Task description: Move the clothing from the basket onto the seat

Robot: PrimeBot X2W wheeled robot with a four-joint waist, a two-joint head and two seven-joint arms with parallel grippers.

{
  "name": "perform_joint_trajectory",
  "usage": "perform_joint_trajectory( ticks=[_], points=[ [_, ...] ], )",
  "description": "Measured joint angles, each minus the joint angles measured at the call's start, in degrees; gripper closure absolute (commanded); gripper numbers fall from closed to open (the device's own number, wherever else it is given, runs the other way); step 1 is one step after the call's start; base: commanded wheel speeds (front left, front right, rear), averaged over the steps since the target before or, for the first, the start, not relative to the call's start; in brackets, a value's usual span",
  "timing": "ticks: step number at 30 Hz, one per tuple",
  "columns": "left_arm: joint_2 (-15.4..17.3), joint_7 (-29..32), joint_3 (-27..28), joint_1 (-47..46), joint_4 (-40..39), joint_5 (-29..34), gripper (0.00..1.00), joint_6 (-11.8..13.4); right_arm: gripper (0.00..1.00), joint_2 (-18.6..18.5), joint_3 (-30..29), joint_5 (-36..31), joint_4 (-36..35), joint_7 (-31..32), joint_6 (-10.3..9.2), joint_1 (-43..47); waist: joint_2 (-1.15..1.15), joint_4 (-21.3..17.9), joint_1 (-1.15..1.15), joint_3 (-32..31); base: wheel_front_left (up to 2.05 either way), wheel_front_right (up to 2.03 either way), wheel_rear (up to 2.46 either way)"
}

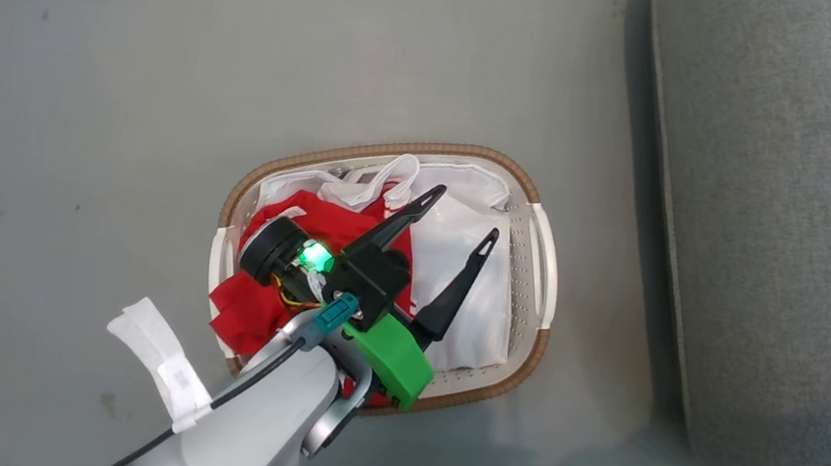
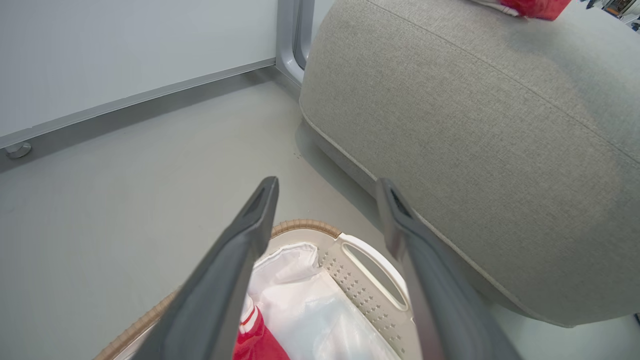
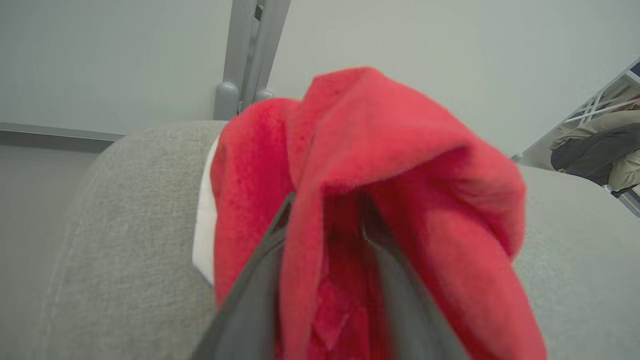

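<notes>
Basket stands on floor, long axis toward sofa, with a bare strip between and open floor elsewhere. Red clothing fills its left half. Left gripper hovers above, spread wide, empty, pointing sofaward. Right gripper is over the sofa, part-spread, with a garment draped over it; whether it grips, I cannot tell.

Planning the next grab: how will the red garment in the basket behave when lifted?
Probably floppy: the soft red garment lies crumpled in the oval white plastic basket. It may drag along the thin white sheet touching it.
</notes>
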Motion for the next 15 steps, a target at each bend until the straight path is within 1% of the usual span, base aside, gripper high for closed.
perform_joint_trajectory(
  ticks=[5, 10, 12, 15],
  points=[
    [0.59, 0.0, 0.9, 0.26, -0.03, -0.7, 0.0, 0.11, 0.0, 2.07, 0.91, 1.93, -2.43, 0.0, 0.0, 3.42, 0.0, -1.35, 0.0, -1.79, 0.0, 0.0, 0.0],
    [0.66, 0.01, 2.04, 1.33, -0.11, -1.54, 0.0, 0.12, 0.0, 3.14, 2.58, 2.86, -4.92, 0.0, -0.01, 7.99, 0.0, -2.4, 0.0, -4.56, 0.0, 0.0, 0.0],
    [0.66, 0.0, 3.28, 2.14, -0.23, -2.27, 0.0, 0.12, 0.0, 3.76, 3.96, 2.91, -6.49, 0.0, 0.0, 10.17, 0.0, -2.78, 0.0, -6.58, 0.0, 0.0, 0.0],
    [0.59, 0.01, 5.45, 3.78, -0.6, -3.52, 0.0, 0.14, 0.0, 3.64, 5.56, 3.01, -7.37, 0.0, 0.0, 11.08, 0.0, -3.01, 0.0, -8.91, 0.0, 0.0, 0.0]
  ],
)
